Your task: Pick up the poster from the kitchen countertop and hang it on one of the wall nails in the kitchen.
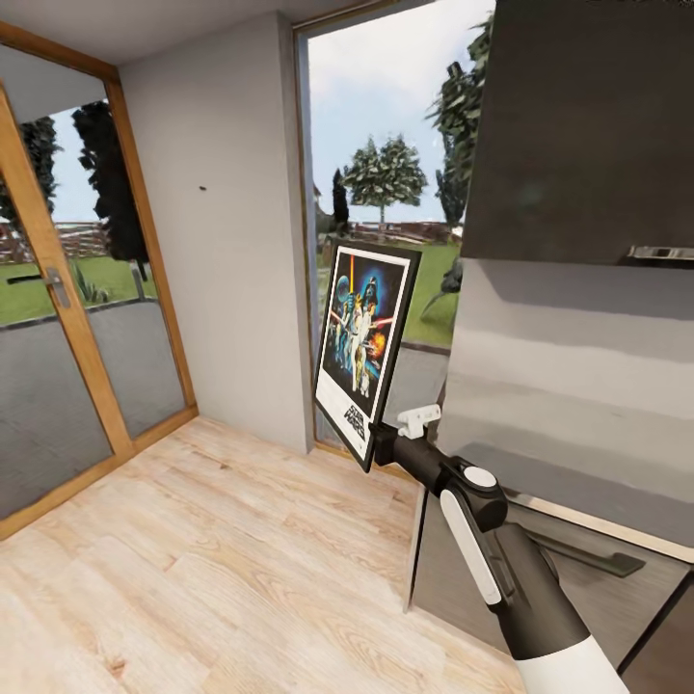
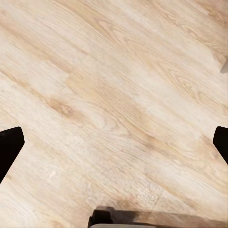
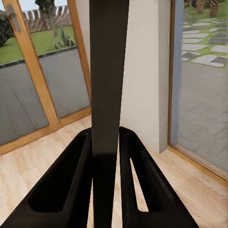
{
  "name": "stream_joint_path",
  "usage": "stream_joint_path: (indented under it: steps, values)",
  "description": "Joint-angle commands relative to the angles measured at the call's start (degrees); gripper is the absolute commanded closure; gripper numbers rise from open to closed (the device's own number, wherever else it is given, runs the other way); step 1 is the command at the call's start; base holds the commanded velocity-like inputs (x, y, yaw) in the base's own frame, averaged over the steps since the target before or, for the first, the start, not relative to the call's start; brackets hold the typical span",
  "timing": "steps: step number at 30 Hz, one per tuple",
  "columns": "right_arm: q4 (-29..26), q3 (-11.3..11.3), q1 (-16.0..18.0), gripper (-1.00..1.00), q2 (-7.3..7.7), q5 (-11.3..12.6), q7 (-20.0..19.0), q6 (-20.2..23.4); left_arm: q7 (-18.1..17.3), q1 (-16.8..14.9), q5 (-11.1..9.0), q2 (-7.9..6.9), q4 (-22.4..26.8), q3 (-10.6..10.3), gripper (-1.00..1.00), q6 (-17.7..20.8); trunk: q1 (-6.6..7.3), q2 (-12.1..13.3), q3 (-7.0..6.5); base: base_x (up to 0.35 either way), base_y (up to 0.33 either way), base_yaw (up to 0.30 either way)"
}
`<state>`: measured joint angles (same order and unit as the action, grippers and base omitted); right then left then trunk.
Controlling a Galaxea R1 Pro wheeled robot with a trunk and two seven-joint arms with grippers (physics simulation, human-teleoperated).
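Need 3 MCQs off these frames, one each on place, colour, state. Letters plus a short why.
1. Where is the poster?
A. flat on the floor
B. held upright at its lower corner by the right gripper
C. hanging on the wall

2. What colour is the poster's frame?
A. black
B. gold
C. red

3. How does the left gripper stand?
A. shut on the poster
B. shut on a cup
C. open, nothing between its fingers

Key: 1 B, the head view shows the right gripper clamped on the lower corner, and the nail on the grey wall is bare. 2 A, a black edge surrounds the white border. 3 C, the left wrist view shows its fingertips wide apart over wood floor.
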<state>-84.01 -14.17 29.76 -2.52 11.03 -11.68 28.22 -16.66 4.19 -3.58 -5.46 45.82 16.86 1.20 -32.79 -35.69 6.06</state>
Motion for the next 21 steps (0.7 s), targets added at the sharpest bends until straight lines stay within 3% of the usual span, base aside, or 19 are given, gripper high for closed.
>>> stream_joint_path:
  steps: [1, 21]
  values:
    - [-0.03, 0.04, 0.05, 1.00, -0.03, 0.40, -0.19, 0.35, -0.31, -0.01, -0.37, 0.01, 0.06, 0.10, -1.00, 0.13, 0.20, 0.33, -0.10, 0.000, 0.000, 0.000]
    - [-0.01, 0.02, 0.03, 1.00, -0.03, 0.40, -0.19, 0.35, -0.30, 0.02, -0.37, 0.01, 0.09, 0.10, -1.00, 0.12, 4.60, 8.36, -3.69, 0.000, 0.000, 0.000]
